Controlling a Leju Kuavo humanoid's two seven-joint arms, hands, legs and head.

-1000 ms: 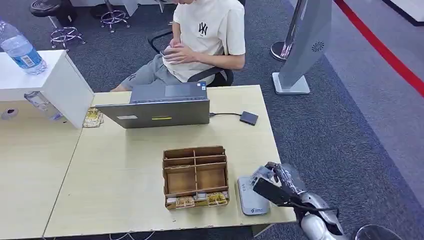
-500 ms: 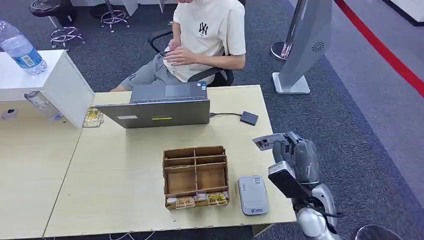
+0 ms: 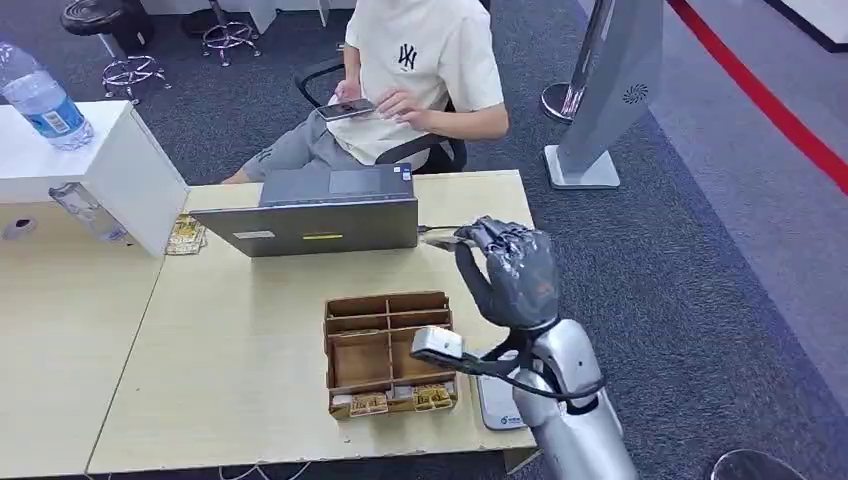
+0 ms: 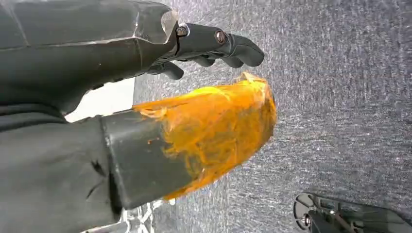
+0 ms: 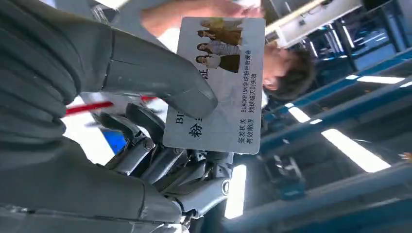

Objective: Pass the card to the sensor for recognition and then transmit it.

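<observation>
My right hand [image 3: 508, 272] is raised above the table's right side, just right of the laptop, fingers pointing toward the seated person. It pinches a white printed card [image 5: 221, 82] between thumb [image 5: 160, 77] and fingers; the card's printed face shows in the right wrist view. The grey-white card sensor [image 3: 492, 398] lies on the table near the front edge, partly hidden behind my right forearm. My left hand [image 4: 194, 97], its thumb wrapped in orange tape, hangs over grey carpet and holds nothing.
A wooden organiser box [image 3: 390, 350] with cards in its front slot stands left of the sensor. A grey laptop [image 3: 320, 215] sits at the table's far edge, and a person [image 3: 420, 70] holding a phone sits behind it. A water bottle [image 3: 40, 100] stands on a white box at the left.
My right hand has lifted from above the sensor and swung forward and left toward the laptop, still holding the card. The person has taken one hand off a phone.
</observation>
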